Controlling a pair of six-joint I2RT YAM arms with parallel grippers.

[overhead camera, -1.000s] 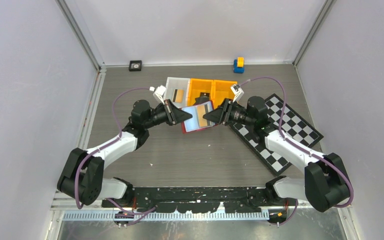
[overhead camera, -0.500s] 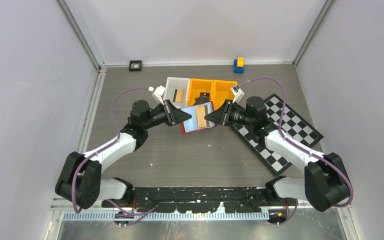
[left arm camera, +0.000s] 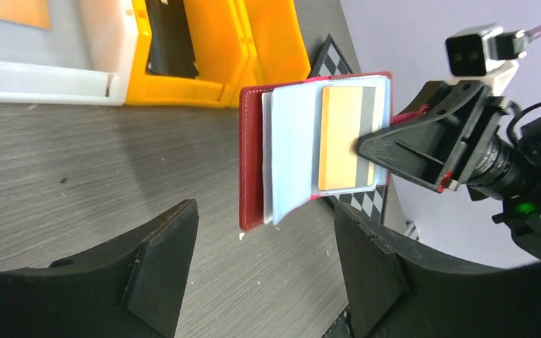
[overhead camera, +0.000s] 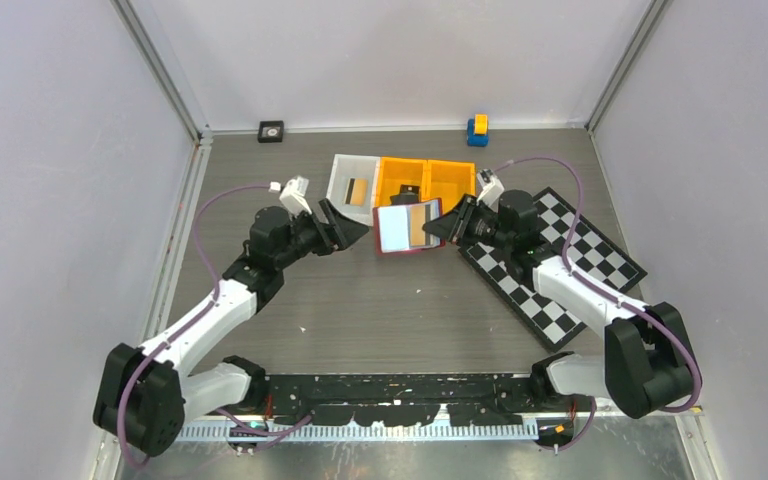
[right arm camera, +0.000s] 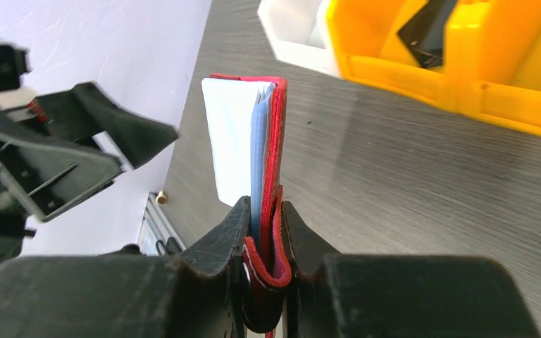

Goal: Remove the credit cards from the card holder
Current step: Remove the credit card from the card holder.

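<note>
Inside card holder point(left arm camera: 251, 162), tan credit card point(left arm camera: 338, 137)

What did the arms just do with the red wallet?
The left gripper let go of the wallet, opened and pulled back to the left. The right gripper closed on the wallet's edge and held it. Bins and board stayed put.

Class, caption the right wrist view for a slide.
Right hand grips the red card holder by its edge; left hand open beyond.
</note>
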